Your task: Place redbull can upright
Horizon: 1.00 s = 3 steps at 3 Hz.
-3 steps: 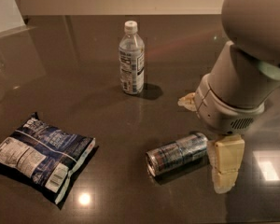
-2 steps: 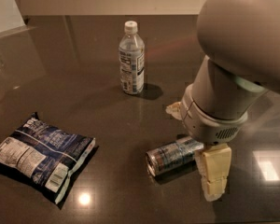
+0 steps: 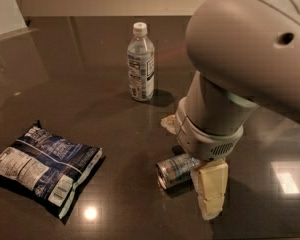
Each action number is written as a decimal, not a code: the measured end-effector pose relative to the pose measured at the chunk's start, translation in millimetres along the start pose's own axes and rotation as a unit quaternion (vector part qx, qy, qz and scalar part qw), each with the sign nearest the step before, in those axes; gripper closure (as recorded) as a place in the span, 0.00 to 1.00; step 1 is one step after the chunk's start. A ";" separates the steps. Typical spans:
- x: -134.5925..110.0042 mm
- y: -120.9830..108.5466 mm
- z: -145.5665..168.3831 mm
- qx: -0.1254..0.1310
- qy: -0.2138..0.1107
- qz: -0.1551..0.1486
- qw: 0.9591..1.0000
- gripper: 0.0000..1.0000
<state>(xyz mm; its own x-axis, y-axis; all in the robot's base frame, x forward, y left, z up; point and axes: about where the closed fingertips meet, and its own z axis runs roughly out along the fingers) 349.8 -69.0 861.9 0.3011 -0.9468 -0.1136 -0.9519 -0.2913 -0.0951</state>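
The redbull can (image 3: 176, 170) lies on its side on the dark table, its shiny end facing left. Its right half is hidden behind my arm. My gripper (image 3: 190, 159) is low over the can and open. One cream finger (image 3: 210, 191) is on the near side of the can and the other fingertip (image 3: 169, 123) shows on the far side, so the can lies between them. I cannot tell whether either finger touches it.
A clear water bottle with a white cap (image 3: 141, 63) stands upright behind the can. A dark blue snack bag (image 3: 42, 167) lies flat at the front left. The table (image 3: 80, 99) is dark and glossy. My large arm housing (image 3: 250, 49) fills the upper right.
My arm has moved left and down over the can. The fingers now stand on either side of it and hide its right half. The can, bottle and bag have not moved.
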 end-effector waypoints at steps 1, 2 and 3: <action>-4.0 -3.2 8.1 0.002 -0.003 -0.002 1.000 0.00; -2.9 -6.3 13.3 0.005 0.001 -0.004 1.000 0.16; 1.3 -9.0 15.6 0.005 0.006 -0.004 1.000 0.41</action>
<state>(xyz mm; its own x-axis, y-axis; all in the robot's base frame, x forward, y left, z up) 359.6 -65.4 847.2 0.3076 -0.9461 -0.1013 -0.9490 -0.2973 -0.1050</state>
